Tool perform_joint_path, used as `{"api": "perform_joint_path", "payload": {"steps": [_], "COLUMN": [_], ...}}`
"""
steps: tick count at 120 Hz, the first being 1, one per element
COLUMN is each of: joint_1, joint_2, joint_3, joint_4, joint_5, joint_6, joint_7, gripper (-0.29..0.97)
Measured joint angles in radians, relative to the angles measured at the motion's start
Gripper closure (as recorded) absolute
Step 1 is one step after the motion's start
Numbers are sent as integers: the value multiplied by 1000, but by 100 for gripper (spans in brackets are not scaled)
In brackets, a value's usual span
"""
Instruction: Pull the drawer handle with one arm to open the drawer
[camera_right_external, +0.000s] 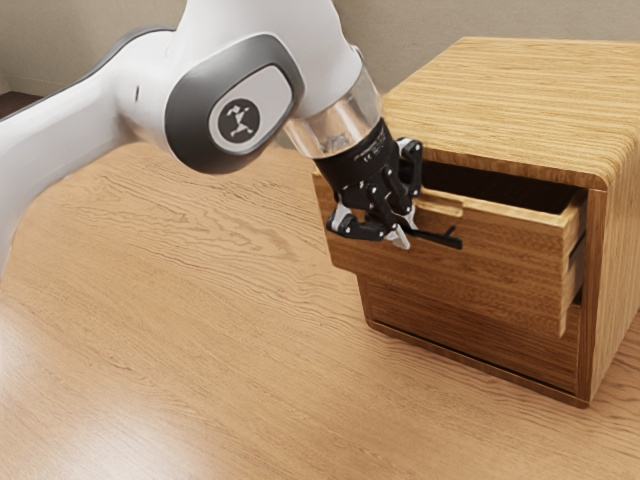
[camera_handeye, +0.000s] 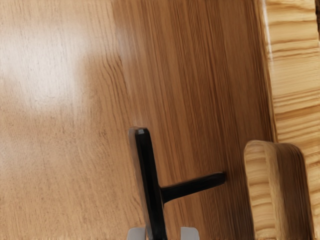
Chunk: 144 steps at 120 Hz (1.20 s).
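Observation:
A light wooden cabinet stands on the table at the exterior view's right. Its top drawer is pulled partway out, leaving a dark gap behind the front panel. A black bar handle sticks out of that front. My black gripper comes down on the handle's left end and is shut on it. In the wrist view the handle runs up from between my gripper, whose two grey fingertips flank it. Beside the handle is the rounded top edge of the drawer front.
Below the open drawer, a second drawer front sits flush in the cabinet. The wooden table stretches wide toward the exterior view's left and front. My white arm crosses the upper left.

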Motion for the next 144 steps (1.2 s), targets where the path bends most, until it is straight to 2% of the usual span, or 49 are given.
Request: {"api": "perform_joint_path", "payload": {"steps": [65,144], "joint_1": [-28,-39], "joint_2": [-114,-256], "joint_3": [7,2], "joint_4": [-111,-283], "joint_5": [-1,-3], "joint_6": [-24,14], "joint_7": [-21,-39], "gripper": [78,79]}}
